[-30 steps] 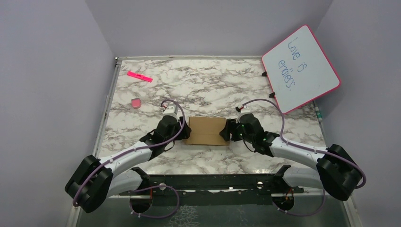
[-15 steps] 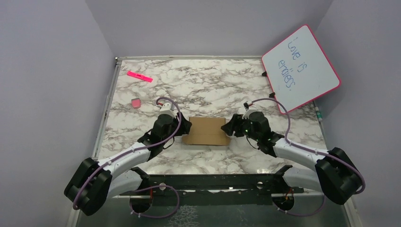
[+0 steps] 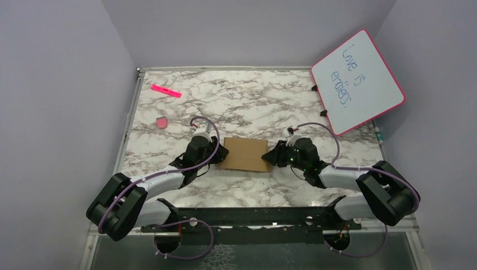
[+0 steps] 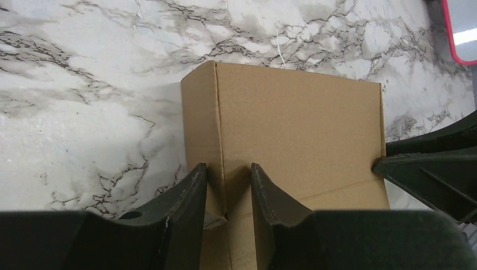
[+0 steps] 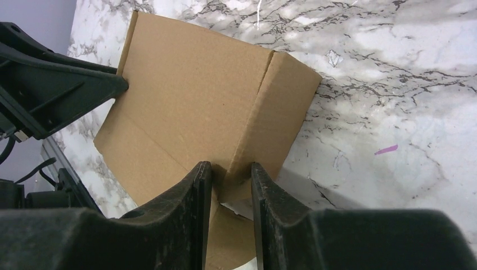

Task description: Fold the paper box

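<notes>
Left hand (image 3: 221,152) – grips paper box (image 3: 244,154) left edge | right hand (image 3: 273,157) – grips right edge | box not fully closed

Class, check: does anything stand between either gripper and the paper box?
Nothing visible does. The jaws of the left gripper straddle the left end of the paper box; those of the right gripper straddle its right end.

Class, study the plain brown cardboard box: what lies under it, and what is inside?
The plain brown cardboard box rests on the marble-patterned table. Its brown panels cover the inside and the table surface beneath, so neither can be seen.
</notes>
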`<state>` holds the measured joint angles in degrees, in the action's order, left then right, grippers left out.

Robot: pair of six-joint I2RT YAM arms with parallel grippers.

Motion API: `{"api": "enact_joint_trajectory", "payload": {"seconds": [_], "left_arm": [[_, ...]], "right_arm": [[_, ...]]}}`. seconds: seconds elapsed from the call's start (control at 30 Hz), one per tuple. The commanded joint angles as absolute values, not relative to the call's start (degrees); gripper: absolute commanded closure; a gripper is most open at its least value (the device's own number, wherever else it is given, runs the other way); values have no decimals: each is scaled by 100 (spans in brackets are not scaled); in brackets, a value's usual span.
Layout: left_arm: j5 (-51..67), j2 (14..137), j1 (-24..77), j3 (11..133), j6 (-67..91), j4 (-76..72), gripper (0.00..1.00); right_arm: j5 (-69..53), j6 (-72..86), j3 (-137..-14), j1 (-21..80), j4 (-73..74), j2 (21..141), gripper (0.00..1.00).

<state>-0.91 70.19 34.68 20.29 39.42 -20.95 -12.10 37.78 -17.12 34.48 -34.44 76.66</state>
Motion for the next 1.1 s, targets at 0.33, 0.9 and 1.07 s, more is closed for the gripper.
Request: {"api": "enact_joint_trajectory", "payload": {"seconds": [0.33,0.9,1.07], "left_arm": [[54,6791,3417,2039,3956,-2403,66],[-1123,4605,3265,2952,3347,741,12],[-1110,4567,3261,3964,2620,1857,5]], "right_arm": [[-1526,3319,-2386,3472,-3226,7908,58],[-1920,1444,-3582,3544,-506,6867,35],[-1733,810,-3929,3899,-142,7063,33]]}}
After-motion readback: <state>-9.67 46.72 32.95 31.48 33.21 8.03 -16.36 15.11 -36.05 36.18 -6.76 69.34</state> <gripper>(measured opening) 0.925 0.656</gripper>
